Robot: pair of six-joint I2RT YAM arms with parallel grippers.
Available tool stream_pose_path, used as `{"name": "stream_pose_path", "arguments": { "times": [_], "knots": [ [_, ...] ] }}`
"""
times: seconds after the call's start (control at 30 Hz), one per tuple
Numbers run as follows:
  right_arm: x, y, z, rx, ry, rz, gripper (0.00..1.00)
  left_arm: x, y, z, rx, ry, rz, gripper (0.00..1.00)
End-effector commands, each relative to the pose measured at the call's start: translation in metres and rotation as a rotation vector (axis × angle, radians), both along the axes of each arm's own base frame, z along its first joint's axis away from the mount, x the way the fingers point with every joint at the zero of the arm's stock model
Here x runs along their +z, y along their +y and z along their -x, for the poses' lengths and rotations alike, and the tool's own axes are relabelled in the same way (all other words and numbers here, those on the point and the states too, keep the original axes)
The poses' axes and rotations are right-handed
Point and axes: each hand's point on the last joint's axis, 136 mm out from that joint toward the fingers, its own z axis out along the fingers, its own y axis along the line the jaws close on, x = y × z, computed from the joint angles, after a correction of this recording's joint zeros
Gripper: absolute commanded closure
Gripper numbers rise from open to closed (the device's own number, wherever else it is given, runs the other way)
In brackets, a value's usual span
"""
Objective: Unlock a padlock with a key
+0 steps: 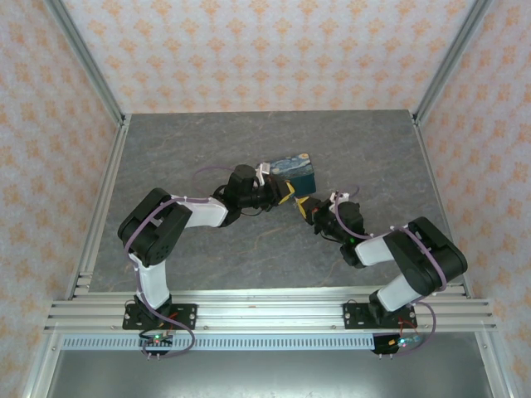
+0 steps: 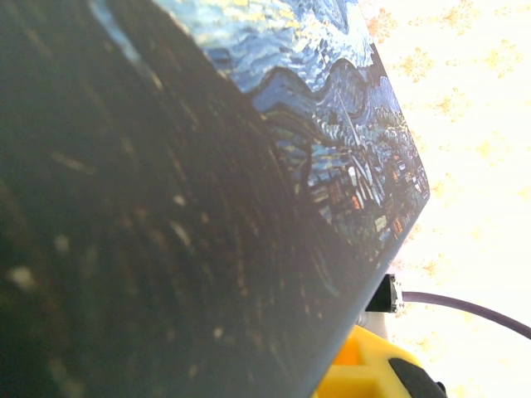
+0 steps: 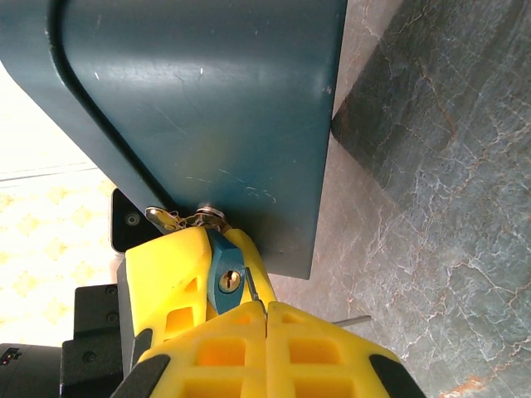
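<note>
Step in hand: key insertion, not yet made. Padlock [image 3: 222, 264] hangs at the lower edge of the painted box [image 1: 292, 168] on a small metal hasp [image 3: 207, 217], with its brass keyhole [image 3: 230, 282] facing the right wrist camera. Right gripper [image 3: 265, 311] has its fingers pressed together on a thin pale sliver, judged to be the key [image 3: 251, 290]. The tip sits just beside the keyhole, not inside as far as I can tell. Left gripper [image 1: 280, 196] is up against the box's near side. A yellow finger [image 3: 170, 269], likely its own, touches the padlock's flank. Those jaws are nearly closed

Next move calls for a fine sideways correction to line the tip with the slot, a straight push in, then a wrist roll. The lock body must be kept from swinging

Surface: grey veined table [image 1: 182, 157], matte, flat. Room: peach floral walls [image 1: 249, 50], aluminium frame [image 1: 265, 313] along the near edge
</note>
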Motion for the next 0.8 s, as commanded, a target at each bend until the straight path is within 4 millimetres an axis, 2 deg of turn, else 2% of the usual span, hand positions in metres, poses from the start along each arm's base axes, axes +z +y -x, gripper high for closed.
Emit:
{"name": "stream_pose_path", "arguments": {
  "times": [0.0,0.4,0.77],
  "knots": [
    [0.0264,0.0039,-0.0059,-0.005,-0.073,-0.043,1.00,0.0225,-0.0020,0.0005,-0.018,-0.064,0.043,1.00],
    [0.0352,0.0031,-0.0045,-0.003,-0.089,-0.041,1.00,0.0196,-0.0014,0.0005,-0.017,-0.062,0.036,1.00],
    [0.0305,0.0069,-0.0095,0.001,-0.083,-0.050,1.00,0.0285,-0.0033,0.0000,-0.015,-0.058,0.070,1.00]
  ]
}}
